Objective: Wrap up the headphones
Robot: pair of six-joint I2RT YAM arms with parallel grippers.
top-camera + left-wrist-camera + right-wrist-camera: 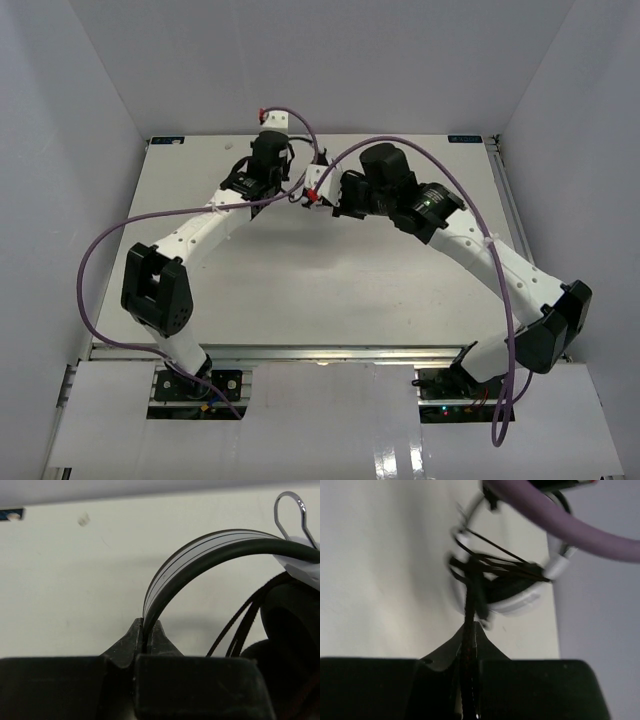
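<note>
In the left wrist view the white headband with black trim (200,547) of the headphones arcs up from my left gripper (146,627), which is shut on it partway along. A black ear pad (295,630) and thin black cable strands (240,625) lie to the right. In the right wrist view my right gripper (470,630) is shut on the black cable (469,610), which runs up to the blurred white cup (522,600), where several strands cross. In the top view both grippers, left (268,170) and right (350,195), meet at the back middle of the table, and the headphones are mostly hidden between them.
The pale table (300,270) is boxed in by white walls at the back and sides. Thick purple arm cables loop over both arms (100,250) and cross the right wrist view (570,525). A metal wire clip (290,510) shows by the headband.
</note>
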